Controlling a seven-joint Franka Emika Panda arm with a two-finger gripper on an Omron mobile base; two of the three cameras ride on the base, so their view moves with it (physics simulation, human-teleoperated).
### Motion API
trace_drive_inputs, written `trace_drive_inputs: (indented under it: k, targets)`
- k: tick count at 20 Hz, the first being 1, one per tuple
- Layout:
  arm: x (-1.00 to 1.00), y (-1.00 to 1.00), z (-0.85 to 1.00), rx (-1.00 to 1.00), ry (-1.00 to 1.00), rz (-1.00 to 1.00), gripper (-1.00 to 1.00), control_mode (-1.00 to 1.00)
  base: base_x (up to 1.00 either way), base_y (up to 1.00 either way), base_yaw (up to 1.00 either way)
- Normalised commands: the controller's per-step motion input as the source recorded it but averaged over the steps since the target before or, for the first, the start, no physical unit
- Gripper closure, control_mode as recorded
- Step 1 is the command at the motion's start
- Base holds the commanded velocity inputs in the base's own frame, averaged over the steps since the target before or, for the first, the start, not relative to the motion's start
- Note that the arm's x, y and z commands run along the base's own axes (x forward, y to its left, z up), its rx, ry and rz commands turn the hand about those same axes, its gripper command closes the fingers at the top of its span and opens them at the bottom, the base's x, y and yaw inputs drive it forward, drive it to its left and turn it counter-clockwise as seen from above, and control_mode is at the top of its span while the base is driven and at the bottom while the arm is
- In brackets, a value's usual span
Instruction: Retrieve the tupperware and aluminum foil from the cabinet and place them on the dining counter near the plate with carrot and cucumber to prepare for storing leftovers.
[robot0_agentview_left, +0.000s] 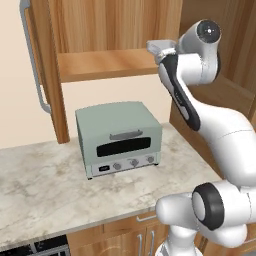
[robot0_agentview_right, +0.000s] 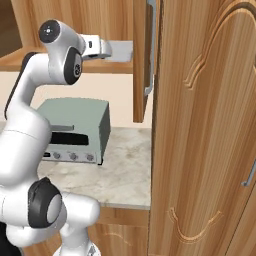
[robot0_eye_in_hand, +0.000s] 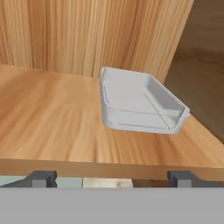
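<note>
The tupperware (robot0_eye_in_hand: 140, 101), a shallow pale grey container, sits on the plank shelf (robot0_eye_in_hand: 52, 118) of the open cabinet (robot0_agentview_left: 107, 64), near the shelf's right end. My gripper (robot0_eye_in_hand: 111, 178) is open, its two dark fingertips (robot0_eye_in_hand: 41, 178) spread wide at the shelf's front edge, a short way from the container and not touching it. In the left base view the hand (robot0_agentview_left: 159, 49) reaches to the shelf's right end. From the right base view the tupperware (robot0_agentview_right: 121, 50) shows just beyond the hand. The aluminum foil, the dining counter and the plate are out of view.
The cabinet door (robot0_agentview_left: 50, 75) hangs open at the left with its grey bar handle (robot0_agentview_left: 32, 65). A mint-green toaster oven (robot0_agentview_left: 120, 136) stands on the marbled counter (robot0_agentview_left: 40, 185) below the shelf. A tall wooden cupboard (robot0_agentview_right: 205, 130) walls off the right side.
</note>
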Motion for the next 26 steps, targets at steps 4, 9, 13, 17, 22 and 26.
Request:
trace_drive_inputs:
  k: [4,9,13,17,22,26]
  targets:
    - [0.43,0.03,0.24,-0.01,-0.03,0.0,-1.0,-1.0,0.0,0.0,0.0]
    - [0.5,0.0,0.12,0.0,0.01,0.0,-1.0,-1.0,0.0,0.0,0.0]
    - [0.53,0.0,0.0,0.0,0.02,0.0,-1.0,-1.0,0.0,0.0,0.0]
    - [0.57,0.0,-0.03,0.0,0.01,0.0,-1.0,-1.0,0.0,0.0,0.0]
    - [0.79,0.0,-0.11,0.0,0.08,0.0,-1.0,-1.0,0.0,0.0,0.0]
    - [0.89,0.0,-0.09,0.02,0.1,0.01,-1.0,-1.0,0.0,0.0,0.0]
